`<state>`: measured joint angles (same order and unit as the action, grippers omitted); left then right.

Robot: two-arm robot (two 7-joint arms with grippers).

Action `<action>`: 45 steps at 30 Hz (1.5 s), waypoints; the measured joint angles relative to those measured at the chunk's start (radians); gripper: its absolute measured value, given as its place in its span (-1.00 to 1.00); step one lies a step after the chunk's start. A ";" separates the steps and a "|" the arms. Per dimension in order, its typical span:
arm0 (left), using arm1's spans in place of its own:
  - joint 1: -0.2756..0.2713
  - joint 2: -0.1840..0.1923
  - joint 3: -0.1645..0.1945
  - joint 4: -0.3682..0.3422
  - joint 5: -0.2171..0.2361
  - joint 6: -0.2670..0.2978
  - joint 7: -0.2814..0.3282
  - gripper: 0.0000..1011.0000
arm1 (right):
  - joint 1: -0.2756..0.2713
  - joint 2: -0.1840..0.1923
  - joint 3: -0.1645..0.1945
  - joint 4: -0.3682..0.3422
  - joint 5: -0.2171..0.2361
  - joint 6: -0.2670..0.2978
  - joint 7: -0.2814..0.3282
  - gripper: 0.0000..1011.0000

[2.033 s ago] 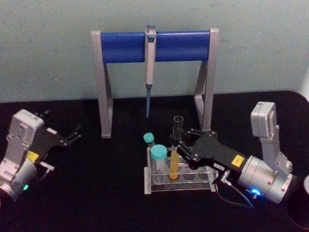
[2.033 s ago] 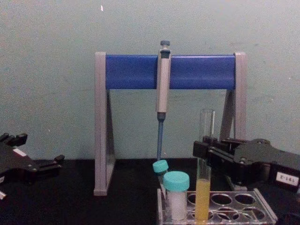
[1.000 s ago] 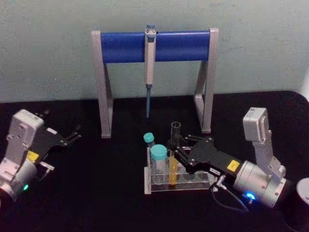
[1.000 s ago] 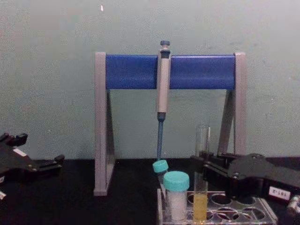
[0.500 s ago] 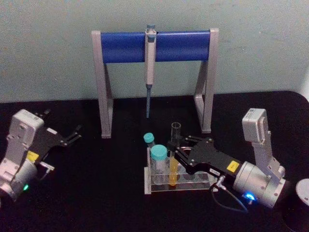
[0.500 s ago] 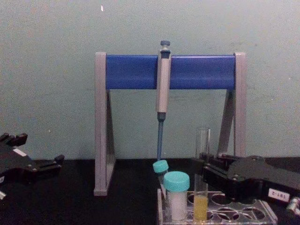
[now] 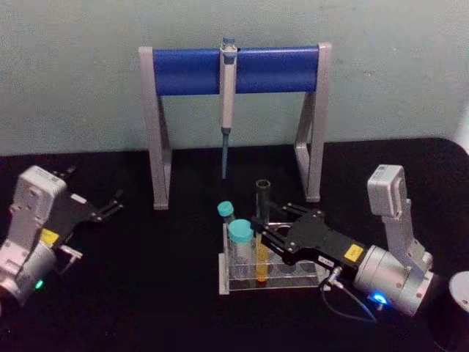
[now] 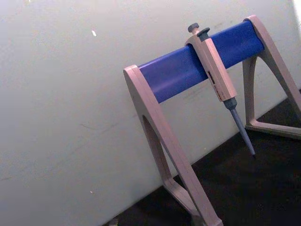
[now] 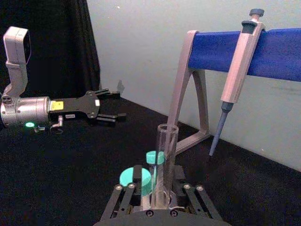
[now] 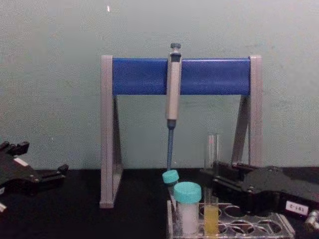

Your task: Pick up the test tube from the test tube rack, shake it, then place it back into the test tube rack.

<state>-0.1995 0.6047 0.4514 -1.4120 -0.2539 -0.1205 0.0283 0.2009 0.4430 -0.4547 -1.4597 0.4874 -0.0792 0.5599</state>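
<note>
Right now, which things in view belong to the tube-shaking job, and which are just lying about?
In the job: test tube; test tube rack; right tool around the tube.

Lying about: pipette; pipette stand; two teal-capped tubes; left tool, parked.

I see the test tube (image 7: 261,213) as clear, glossy glass standing in the see-through plastic test tube rack (image 7: 242,281). Behind the rack, the pipette stand (image 7: 234,70) looks like matt grey plastic with a smooth blue bar. The worktop (image 7: 146,293) is matt black.
</note>
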 joint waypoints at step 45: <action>0.000 0.000 0.000 0.000 0.000 0.000 0.000 0.98 | -0.028 0.017 0.043 -0.087 -0.010 -0.034 -0.038 0.98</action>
<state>-0.1996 0.6047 0.4514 -1.4120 -0.2539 -0.1205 0.0283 0.1731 0.4602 -0.4115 -1.5468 0.4775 -0.1135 0.5218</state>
